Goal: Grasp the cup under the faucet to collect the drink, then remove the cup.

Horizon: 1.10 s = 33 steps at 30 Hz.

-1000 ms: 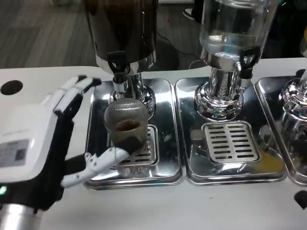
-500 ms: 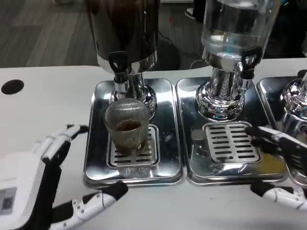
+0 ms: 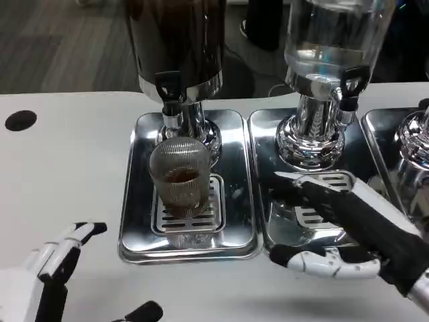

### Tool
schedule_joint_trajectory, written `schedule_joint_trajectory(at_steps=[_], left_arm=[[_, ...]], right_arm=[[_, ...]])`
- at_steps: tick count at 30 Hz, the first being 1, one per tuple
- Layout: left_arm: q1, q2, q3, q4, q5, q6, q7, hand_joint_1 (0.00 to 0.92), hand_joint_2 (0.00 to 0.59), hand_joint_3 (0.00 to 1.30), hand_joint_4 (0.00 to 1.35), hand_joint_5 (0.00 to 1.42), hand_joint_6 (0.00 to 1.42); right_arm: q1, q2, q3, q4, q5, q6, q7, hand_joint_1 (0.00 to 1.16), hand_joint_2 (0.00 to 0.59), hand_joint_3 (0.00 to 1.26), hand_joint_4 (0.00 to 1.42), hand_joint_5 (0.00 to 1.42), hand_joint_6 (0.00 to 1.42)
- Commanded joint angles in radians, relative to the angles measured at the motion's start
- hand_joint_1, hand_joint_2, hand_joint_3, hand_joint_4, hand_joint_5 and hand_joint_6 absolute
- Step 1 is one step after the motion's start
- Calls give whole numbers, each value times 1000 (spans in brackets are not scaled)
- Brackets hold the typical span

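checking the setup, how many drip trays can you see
3: left tray under the cup, middle tray under the clear dispenser, and one cut off at the right edge; more may lie beyond.

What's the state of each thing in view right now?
cup: upright on the left drip tray under the faucet, some dark drink inside, unheld.
dark dispenser: dark liquid inside.
clear dispenser: clear liquid inside.
left hand: open, on table side.
right hand: open, over the middle tray.
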Motion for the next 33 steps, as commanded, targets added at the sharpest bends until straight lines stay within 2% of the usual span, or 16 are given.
schedule_joint_trajectory(at_steps=[1,8,11,18,33], left_arm=[[45,-8,17,25,-14,-47,36,0,26,269,202,290,482],[101,-17,29,51,-21,-107,72,0,26,269,209,295,483],[113,-21,36,55,-21,-124,77,0,25,269,210,297,484],[138,-29,53,49,-8,-150,82,0,25,269,211,301,485],[164,-44,88,24,21,-126,49,0,27,277,212,302,490]], right_arm=[[-33,47,39,-61,-78,70,-57,640,138,142,101,110,82],[-86,131,92,-71,-156,184,-122,664,135,117,77,74,46],[-101,150,106,-65,-170,211,-138,665,135,109,68,72,45],[-151,193,148,1,-227,236,-186,671,130,106,66,72,44],[-273,293,206,156,-321,255,-300,687,89,69,64,61,0]])
